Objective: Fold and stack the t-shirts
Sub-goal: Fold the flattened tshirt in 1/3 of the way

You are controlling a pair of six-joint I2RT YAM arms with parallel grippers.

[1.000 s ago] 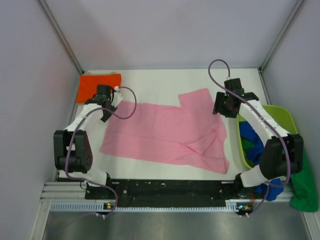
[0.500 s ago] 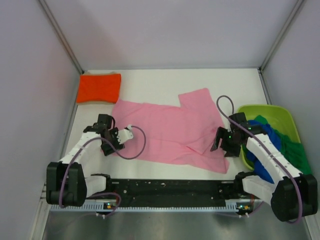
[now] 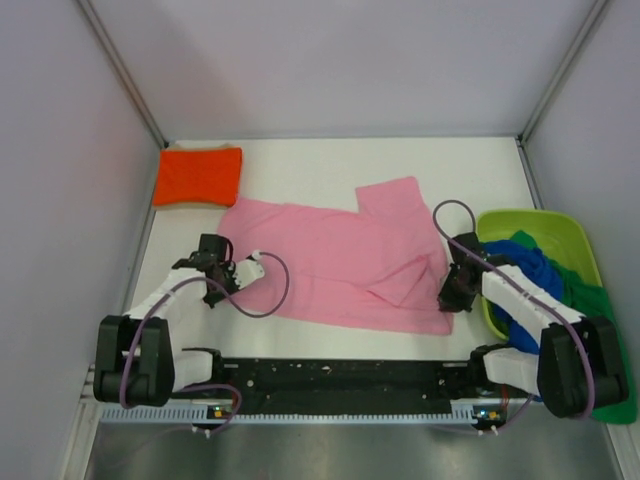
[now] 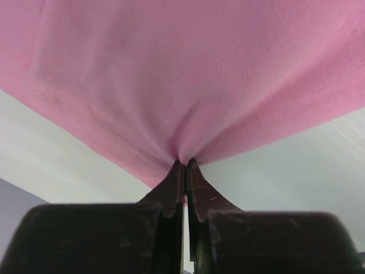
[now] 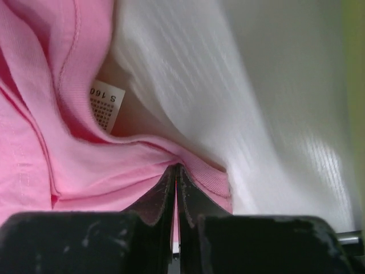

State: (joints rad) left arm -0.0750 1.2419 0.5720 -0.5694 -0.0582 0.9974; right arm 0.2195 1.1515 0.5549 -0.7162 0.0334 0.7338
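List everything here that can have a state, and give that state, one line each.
pink t-shirt: spread on the table, right side rumpled, pinched at both ends.
orange t-shirt: folded, lying flat, far left.
tub: upright, holding clothes.
blue t-shirt: crumpled in the tub.
green t-shirt: crumpled, spilling over the tub's rim.
left gripper: shut on the pink t-shirt.
right gripper: shut on the pink t-shirt.

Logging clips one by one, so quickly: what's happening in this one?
Both arms hold the pink shirt, spread on the table. The left end effector pinches its near-left edge, the right end effector its near-right edge by the label. An orange shirt lies folded far left; a blue shirt and a green shirt sit in the tub.
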